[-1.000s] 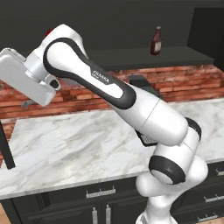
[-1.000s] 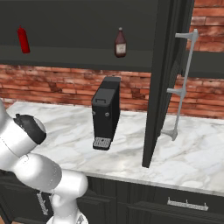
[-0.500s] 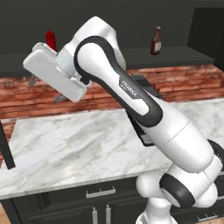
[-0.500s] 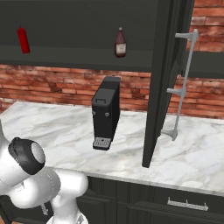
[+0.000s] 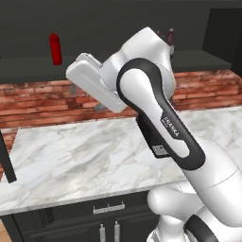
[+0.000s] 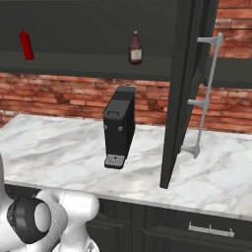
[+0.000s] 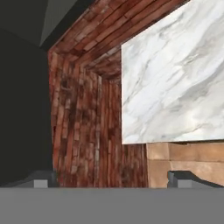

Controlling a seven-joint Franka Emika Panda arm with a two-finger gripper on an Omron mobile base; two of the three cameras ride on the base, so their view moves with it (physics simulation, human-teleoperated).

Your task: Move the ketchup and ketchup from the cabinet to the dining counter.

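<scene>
Up on the open shelf of the black cabinet (image 6: 98, 61) stand both bottles. The bright red ketchup bottle (image 6: 26, 44) with the tapered top is upright at the far left of the shelf in the right base view, and the left base view shows it too (image 5: 56, 48), standing alone against the dark back wall. The squat maroon-brown ketchup bottle (image 6: 135, 48) sits well apart from it, further right along the same shelf; in the left base view only its neck and shoulder (image 5: 170, 41) peek out behind the arm.

The arm's white hand (image 5: 94, 82) is raised in front of the brick wall (image 6: 59, 93), below shelf level and between the two bottles (touching neither). In the hand view the gripper (image 7: 113, 179) has its two dark tips spread wide at the bottom corners, nothing between them: released and empty. That view looks at brick and at the corner of the marble worktop (image 7: 175, 78).

On the worktop, a black coffee machine (image 6: 119, 127) stands directly under the maroon bottle. To its right the tall cabinet door (image 6: 184, 88) hangs open edge-on, its long silver bar handle (image 6: 205, 96) beside it.
</scene>
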